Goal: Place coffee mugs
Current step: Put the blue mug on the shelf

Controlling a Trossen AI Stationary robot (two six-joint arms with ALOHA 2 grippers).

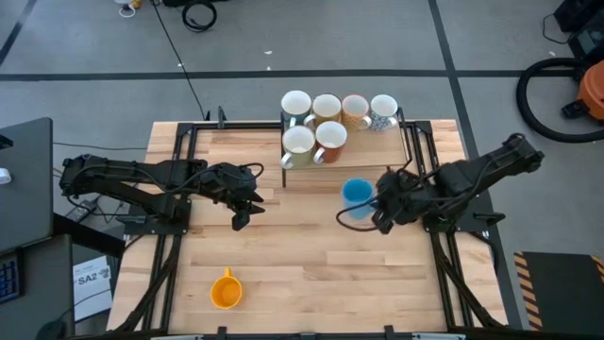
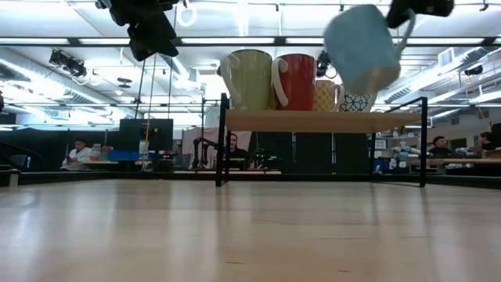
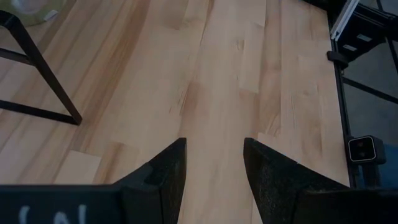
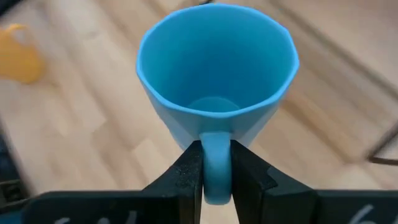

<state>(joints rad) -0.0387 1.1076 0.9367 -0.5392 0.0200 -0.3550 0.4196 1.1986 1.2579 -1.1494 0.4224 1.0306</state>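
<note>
A light blue mug (image 4: 214, 81) hangs in the air in my right gripper (image 4: 216, 158), right of the table's middle and in front of the rack; the high view shows the blue mug (image 1: 357, 194) from above. An orange mug (image 1: 226, 291) lies near the table's near edge. On the black-framed wooden rack (image 1: 408, 142) at the far edge stand a pale green mug (image 1: 298, 142), a reddish-brown mug (image 1: 330, 137) and several white, cream and patterned mugs (image 1: 327, 107). My left gripper (image 3: 214, 171) hovers open over bare wood left of the middle, touching nothing. My right gripper pinches the blue mug's handle (image 4: 216, 177) between its two fingers (image 4: 186, 171), coming from the table's right side. In the low view the mug (image 2: 360, 47) is lifted clear of the table and tilted, its handle (image 2: 407, 27) uppermost by the gripper.
The rack's shelf (image 2: 313, 119) stands on thin black legs, with open space beneath it. Black rails (image 1: 179, 189) run along the table's left and right sides. Bare wood lies between the orange mug and the rack. People sit in the room beyond the table.
</note>
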